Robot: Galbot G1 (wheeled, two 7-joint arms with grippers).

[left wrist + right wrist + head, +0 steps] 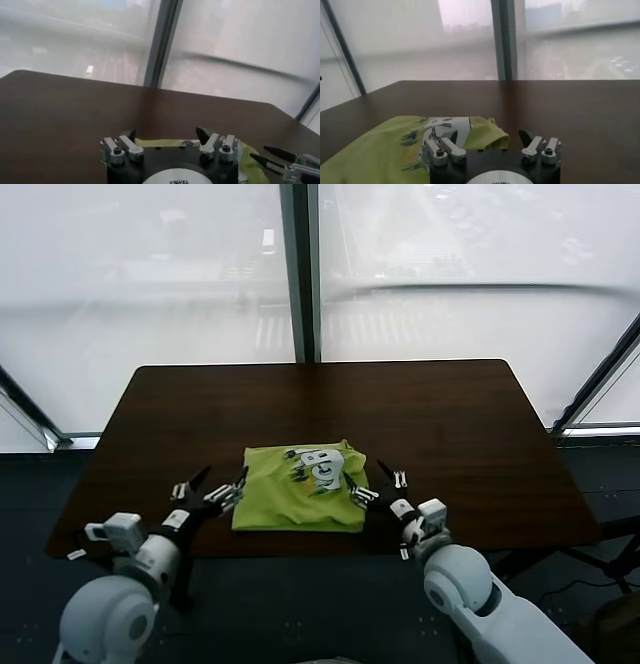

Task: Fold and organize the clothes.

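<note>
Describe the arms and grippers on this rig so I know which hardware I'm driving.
Both arms have rounded light-grey shells with white blocks at the wrists. The left gripper and right gripper are black, with silver linkages and slim, pointed dark fingertips. Each wrist view shows a black gripper base with a white round label.

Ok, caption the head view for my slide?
Folded lime-green T-shirt on dark table, open left end effector and right end effector flanking it.

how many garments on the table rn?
1: a lime-green T-shirt, folded, at the table's near edge between the open left gripper and right gripper. None hidden, apparently.
</note>
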